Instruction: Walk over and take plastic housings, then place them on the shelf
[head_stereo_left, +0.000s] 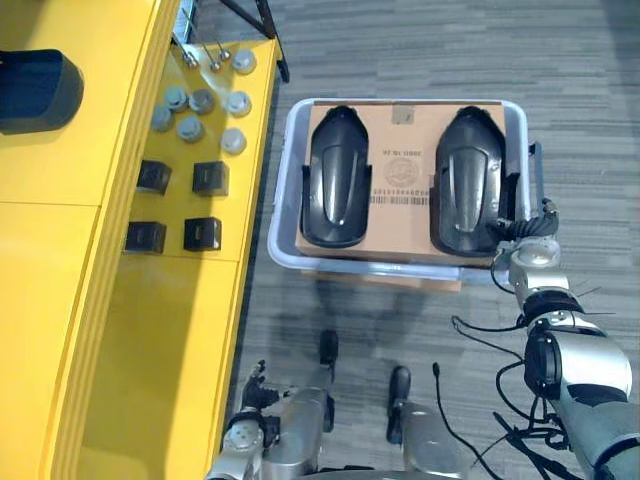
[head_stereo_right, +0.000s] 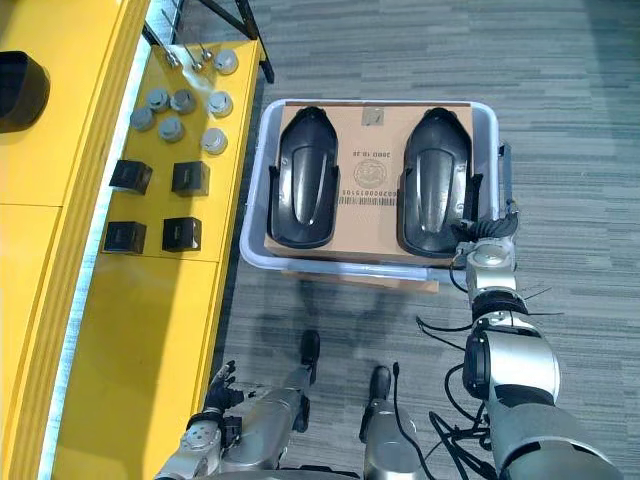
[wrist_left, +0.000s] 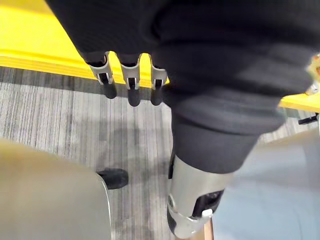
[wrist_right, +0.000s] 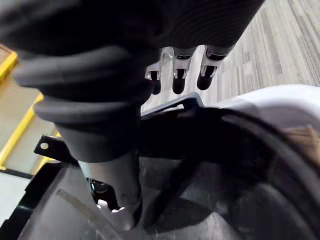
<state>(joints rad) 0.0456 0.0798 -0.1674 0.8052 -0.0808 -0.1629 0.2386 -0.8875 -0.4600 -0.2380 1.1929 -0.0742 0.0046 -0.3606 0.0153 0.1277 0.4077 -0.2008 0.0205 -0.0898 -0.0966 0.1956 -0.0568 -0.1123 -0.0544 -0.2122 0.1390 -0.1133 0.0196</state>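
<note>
Plastic housing on the right (head_stereo_left: 468, 180) is met at its near end by the right hand (head_stereo_left: 524, 226), whose fingers (wrist_right: 180, 77) are spread straight by the corner of the bin (head_stereo_left: 283, 190), with nothing clasped. From that hand the housing is seen to run lengthwise away from the robot on cardboard (head_stereo_left: 400, 150), with the second housing (head_stereo_left: 337, 178) laid parallel beside it to the left. The left hand (head_stereo_left: 252, 388), relaxed and empty, is seen low by the yellow shelf (head_stereo_left: 180, 330), well apart, so the right arm is judged nearer.

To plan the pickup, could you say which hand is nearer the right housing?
Right. The right hand is at the housing's near end; the left hand is by the shelf.
</note>
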